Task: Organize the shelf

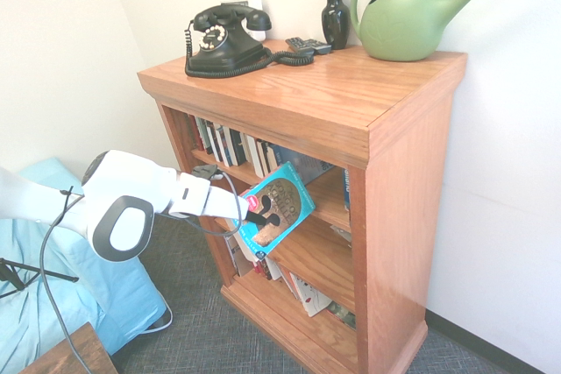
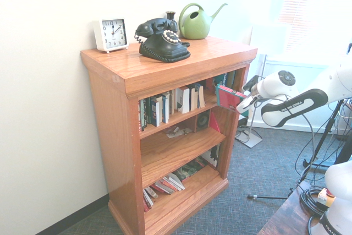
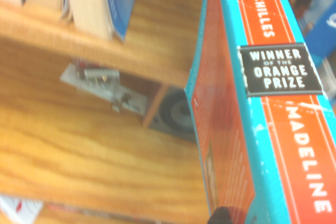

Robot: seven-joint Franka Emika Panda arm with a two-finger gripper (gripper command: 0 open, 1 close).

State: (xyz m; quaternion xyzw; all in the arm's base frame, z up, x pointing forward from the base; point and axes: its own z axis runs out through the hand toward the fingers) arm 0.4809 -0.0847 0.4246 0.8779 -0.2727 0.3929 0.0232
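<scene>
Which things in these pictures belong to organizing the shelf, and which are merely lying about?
Job:
- orange-brown oak bookcase
- turquoise-edged paperback book in the black-fingered gripper
- upright row of assorted books

Lying about:
- black rotary-style telephone
- green long-spouted watering can
- square white clock

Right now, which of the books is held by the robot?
The book with turquoise borders, clamped in the jaws; the other books rest on the shelf.

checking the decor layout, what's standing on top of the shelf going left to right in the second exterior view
White clock → black rotary telephone → green watering can. The dark vase is left out, since it overlaps the telephone.
</scene>
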